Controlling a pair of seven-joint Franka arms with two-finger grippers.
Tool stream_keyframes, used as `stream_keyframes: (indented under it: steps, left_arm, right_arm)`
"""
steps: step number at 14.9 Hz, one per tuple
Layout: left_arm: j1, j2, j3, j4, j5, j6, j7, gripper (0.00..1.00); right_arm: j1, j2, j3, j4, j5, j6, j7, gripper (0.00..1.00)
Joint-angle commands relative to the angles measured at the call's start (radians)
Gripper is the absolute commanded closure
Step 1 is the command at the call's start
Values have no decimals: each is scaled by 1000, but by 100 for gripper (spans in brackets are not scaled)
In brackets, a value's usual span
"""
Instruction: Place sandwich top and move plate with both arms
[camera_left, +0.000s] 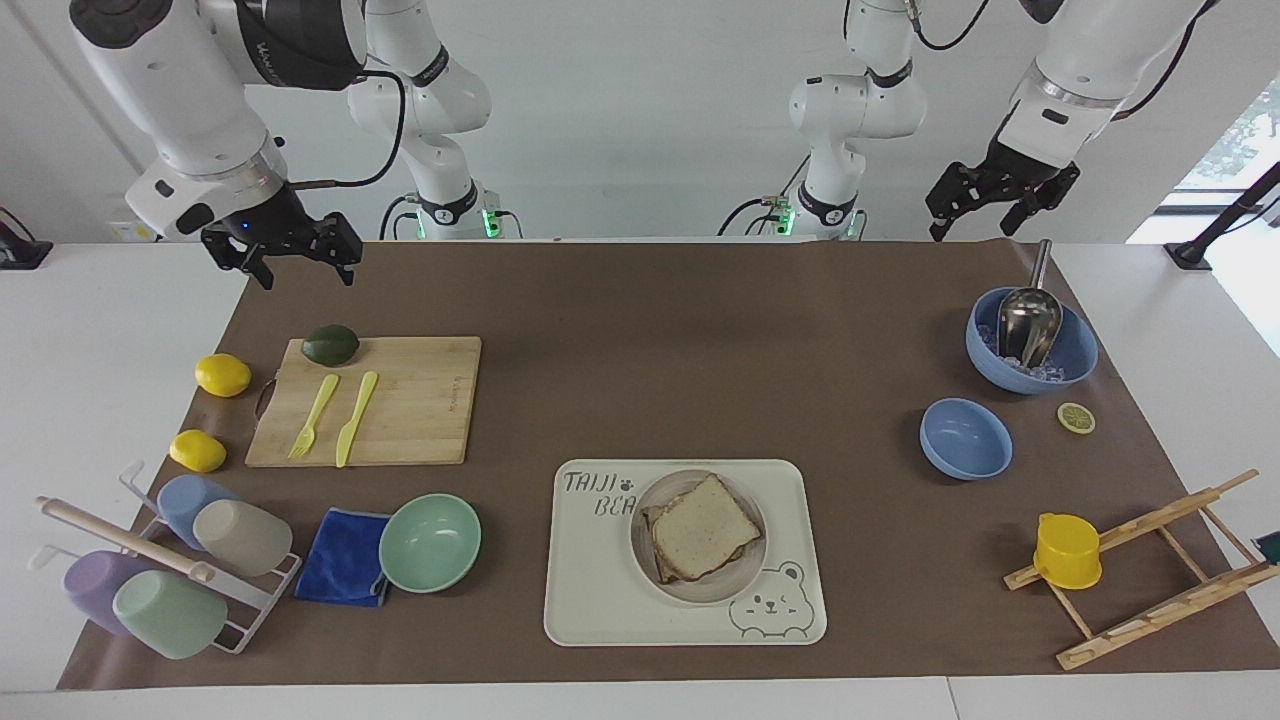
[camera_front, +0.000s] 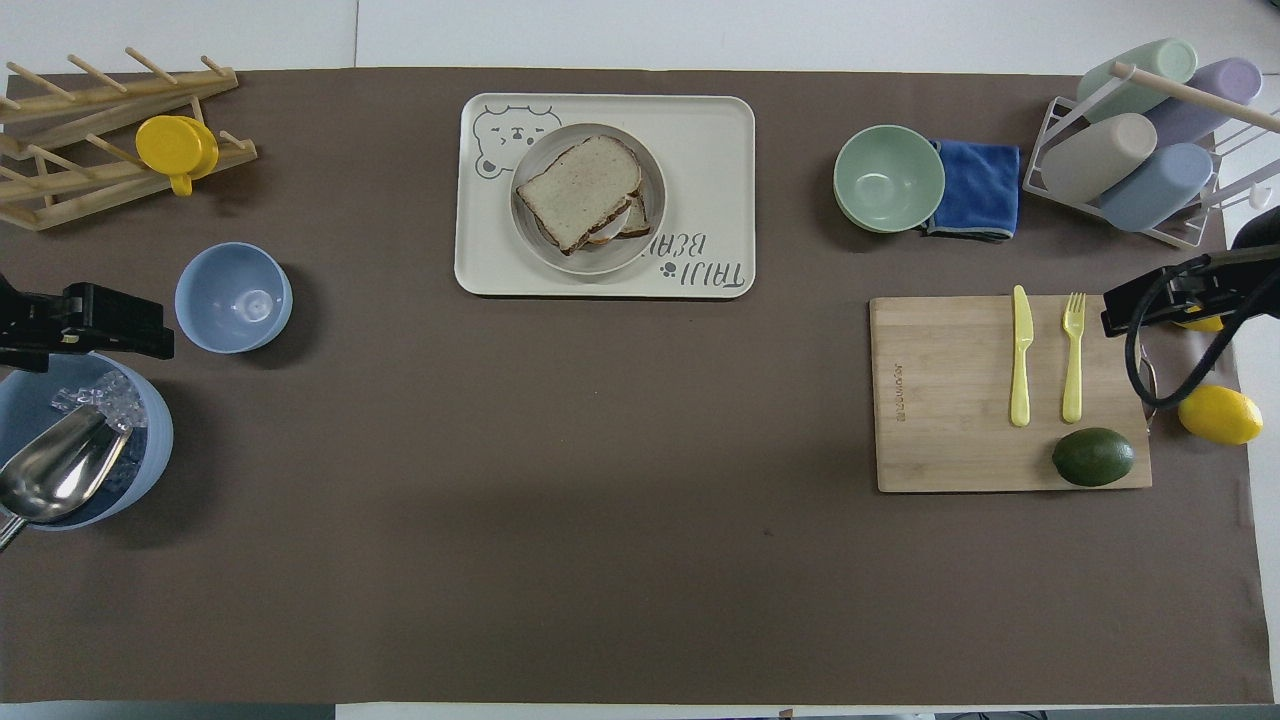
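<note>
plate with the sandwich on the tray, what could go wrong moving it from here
The sandwich top lies skewed on the lower slice, so it could slide off if the plate tilts. The plate sits on the tray, so gripper fingers reaching for its rim may catch the tray. Both the left gripper and right gripper start high up.

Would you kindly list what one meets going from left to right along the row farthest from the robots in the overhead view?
Wooden rack with the yellow cup → cream tray bearing the plate and sandwich top → green bowl → blue cloth → cup rack.
</note>
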Motion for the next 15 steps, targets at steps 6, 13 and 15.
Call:
stream_keyframes:
  steps: [6,13,15]
  left_arm:
    - [-7,17,-7,3,12,21,-2,0]
    - [3,12,-9,-16,6,29,4,0]
    - [6,13,-9,-11,6,36,7,0]
  right_arm:
    - [-17,-7,10,-9,-3,-1,-15,0]
    - [-17,-7,10,-9,-3,-1,-15,0]
    - [-17,-7,10,-9,-1,-1,-15,0]
